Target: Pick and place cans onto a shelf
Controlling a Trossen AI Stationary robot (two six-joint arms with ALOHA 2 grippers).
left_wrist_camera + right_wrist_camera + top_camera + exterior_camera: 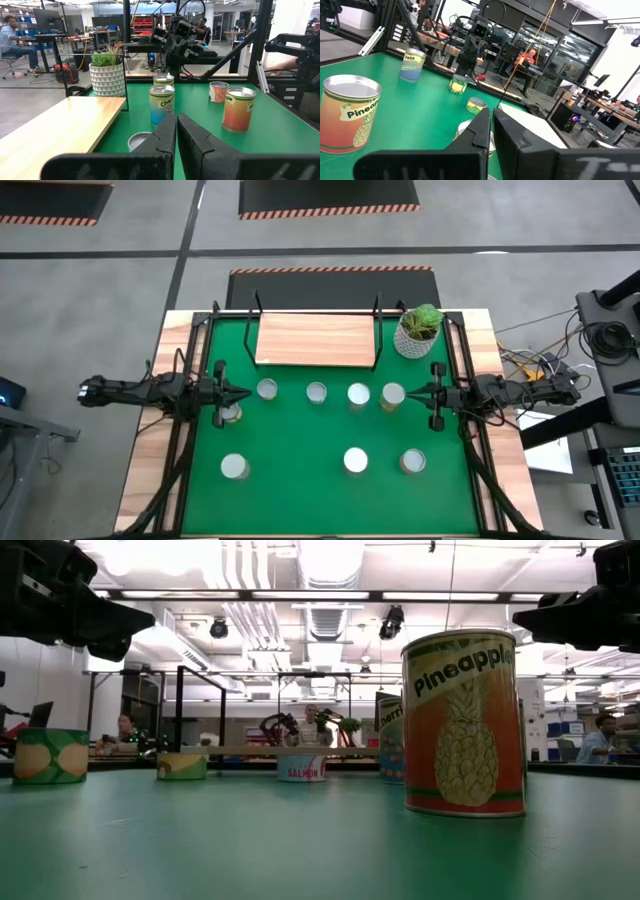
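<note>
The left hand (240,393) hovers with fingers pressed together, holding nothing; one can (231,413) sits just beside and under it, another can (267,389) just ahead of its tip. The right hand (412,392), likewise pinched shut and empty, points at a can (392,395) just before it. Between the hands stand two more cans (317,392). Three lie nearer the surface's (300,500) front edge. Farther back rests the shelf (316,339), bare.

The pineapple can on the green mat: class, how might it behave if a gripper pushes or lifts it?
The pineapple can stands upright on a flat base, so a low push would probably slide it, a high one might tip it. Once tipped, its round body would likely roll. Its smooth label and metal top look rigid but possibly slippery.
</note>
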